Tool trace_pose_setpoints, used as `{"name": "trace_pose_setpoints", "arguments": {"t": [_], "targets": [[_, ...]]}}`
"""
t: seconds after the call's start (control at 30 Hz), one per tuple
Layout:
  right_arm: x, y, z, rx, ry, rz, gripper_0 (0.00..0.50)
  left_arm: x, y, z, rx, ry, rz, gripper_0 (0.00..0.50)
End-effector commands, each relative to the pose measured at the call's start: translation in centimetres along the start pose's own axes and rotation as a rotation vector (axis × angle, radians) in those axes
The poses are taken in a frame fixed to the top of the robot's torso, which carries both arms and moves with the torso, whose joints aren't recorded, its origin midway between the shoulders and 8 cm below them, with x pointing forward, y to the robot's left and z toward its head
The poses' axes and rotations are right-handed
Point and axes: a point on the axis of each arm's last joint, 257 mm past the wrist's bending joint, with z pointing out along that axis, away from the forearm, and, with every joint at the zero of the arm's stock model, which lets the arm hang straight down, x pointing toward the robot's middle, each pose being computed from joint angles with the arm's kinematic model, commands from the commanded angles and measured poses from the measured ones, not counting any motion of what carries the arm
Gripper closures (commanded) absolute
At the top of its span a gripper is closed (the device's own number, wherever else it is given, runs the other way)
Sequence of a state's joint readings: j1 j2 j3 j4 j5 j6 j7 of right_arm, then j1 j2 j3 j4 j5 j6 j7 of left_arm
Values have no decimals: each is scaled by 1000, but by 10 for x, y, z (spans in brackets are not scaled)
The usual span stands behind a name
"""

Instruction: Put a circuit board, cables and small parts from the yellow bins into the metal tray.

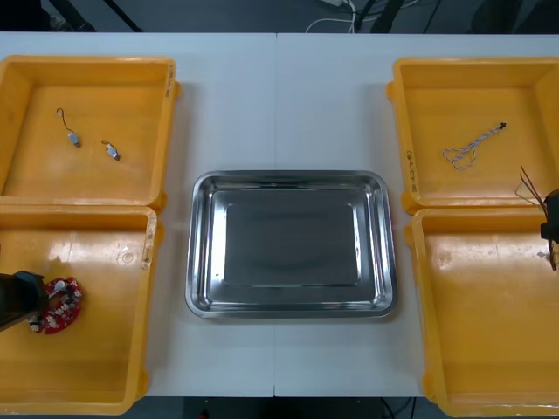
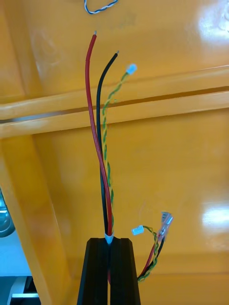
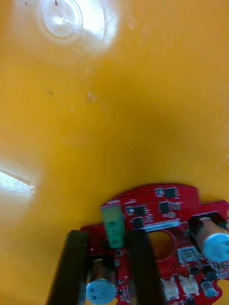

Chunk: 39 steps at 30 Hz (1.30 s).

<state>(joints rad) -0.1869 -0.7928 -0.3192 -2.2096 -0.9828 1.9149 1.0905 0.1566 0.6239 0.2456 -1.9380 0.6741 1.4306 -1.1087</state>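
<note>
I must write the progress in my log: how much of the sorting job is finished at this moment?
Done: nothing, the metal tray is bare. In hand: the left gripper, jaws closing on the circuit board in the near left bin; the right gripper, shut on a cable bundle over the near right bin. Left: carrying both to the tray, then the blue and white cable and the small metal parts.

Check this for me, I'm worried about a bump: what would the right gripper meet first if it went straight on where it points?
Likely the floor of the near right bin, below the right gripper and under the cables it holds. Depth is unclear.
</note>
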Motion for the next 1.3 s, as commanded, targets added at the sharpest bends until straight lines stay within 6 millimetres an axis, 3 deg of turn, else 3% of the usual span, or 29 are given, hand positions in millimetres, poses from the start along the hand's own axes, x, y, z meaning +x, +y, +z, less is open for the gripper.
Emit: {"name": "trace_pose_setpoints", "arguments": {"t": [0.03,0.5,0.73,1.07,1.3], "targets": [[-19,0,-25,24,-54,-83,500,11,4,5,-8,5,-58,500],[-22,33,-16,40,-18,-261,500,9,3,5,-3,-2,-55,500],[-18,50,-10,50,-2,-353,500,-4,4,-3,-1,-19,-59,500],[-9,71,-1,72,22,-479,500,-20,5,-28,-28,-3,-58,500],[-10,87,-2,69,17,-534,500,-38,-7,-45,-27,-40,-18,500]]}}
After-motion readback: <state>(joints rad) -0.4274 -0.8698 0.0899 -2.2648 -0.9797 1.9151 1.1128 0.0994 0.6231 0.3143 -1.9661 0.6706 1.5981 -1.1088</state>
